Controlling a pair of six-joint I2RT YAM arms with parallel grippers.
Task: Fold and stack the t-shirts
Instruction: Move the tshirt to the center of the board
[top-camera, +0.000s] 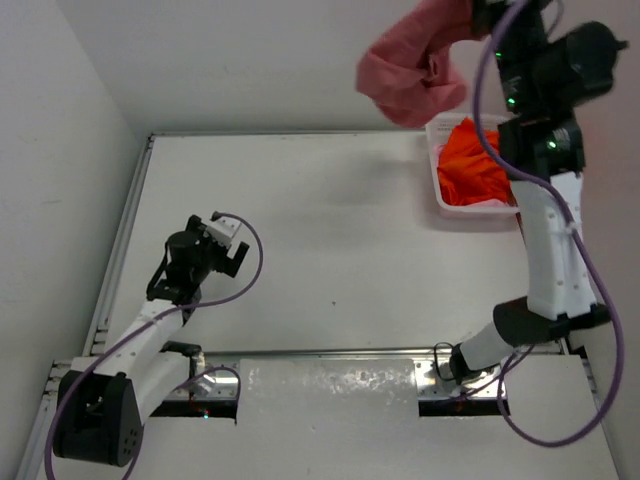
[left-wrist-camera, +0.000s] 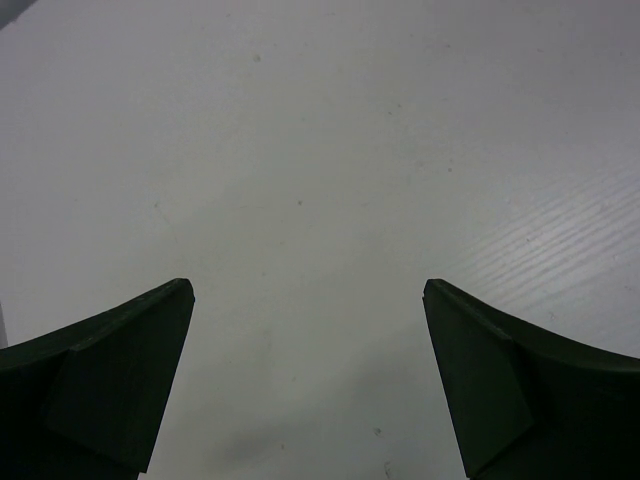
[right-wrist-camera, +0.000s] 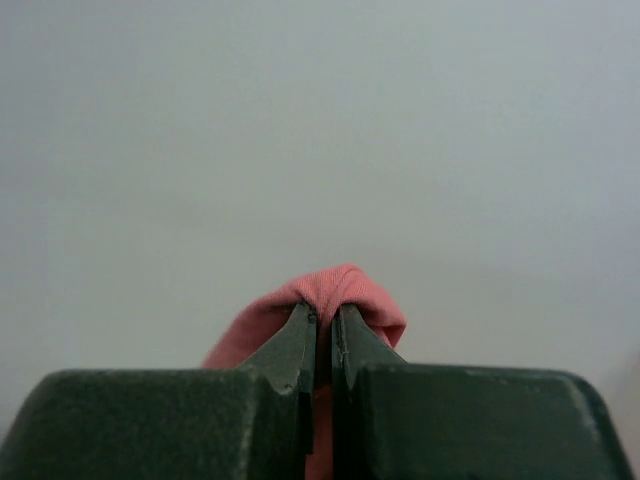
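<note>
The right arm's two-finger gripper is pinched tight on a fold of the dusty rose-red soft cloth t-shirt, its jaws nearly touching with only the cloth between them. The shirt is lifted well clear of the white tabletop and hangs in a loose bunch high above the far right corner. Below it, against the right edge near that far corner, stands the white perforated plastic basket, and the bright orange cloth t-shirt lies crumpled inside it. The arm crosses in front of the basket's right side, so what else may lie in it is hard to say. The left arm's gripper sits low over the left half of the table, about midway between the near edge and the far one. Its jaws are spread wide with nothing between them, and bare white surface shows under its dark fingers.
</note>
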